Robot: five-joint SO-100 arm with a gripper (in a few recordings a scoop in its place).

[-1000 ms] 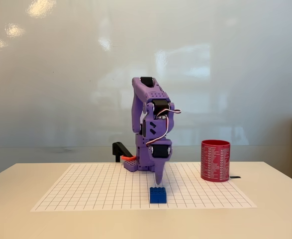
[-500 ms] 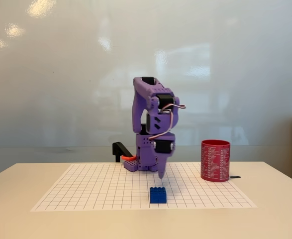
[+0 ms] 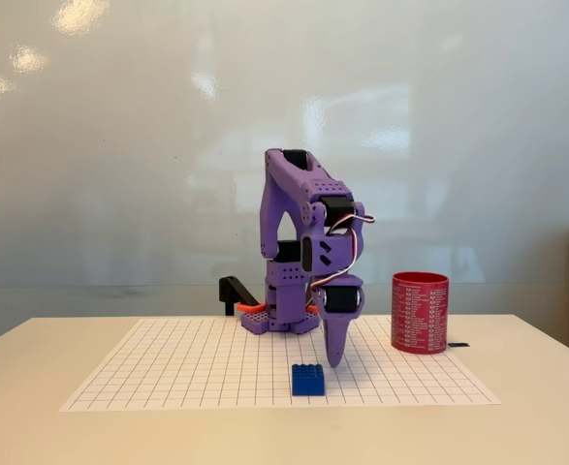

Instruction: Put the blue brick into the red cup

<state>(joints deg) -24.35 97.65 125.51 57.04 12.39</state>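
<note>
1. The purple arm [image 3: 308,247] stands at the back of the gridded paper sheet [image 3: 168,373] on the pale desk [image 3: 32,426], folded over so its fingers [image 3: 335,360] point straight down.
2. From this side-on fixed view the fingers read as one tapering purple point; I cannot tell whether they are apart or together, since no gap shows between them.
3. Nothing is seen held at the fingertips, which sit low, close to the sheet.
4. The blue brick [image 3: 308,379] lies on the sheet just to the left of the fingers and slightly below their tip in the picture, studs up. It looks close beside them, though whether they touch is hard to judge from this angle.
5. The red cup [image 3: 420,312] stands upright well to the right of the fingers, near the right edge of the sheet, with rows of white print on its side. It is well apart from the brick.
6. A small black and orange piece [image 3: 240,295] sits behind and left of the fingers, beside the arm's base.
7. A glossy white wall [image 3: 119,145] fills the background behind the desk.
</note>
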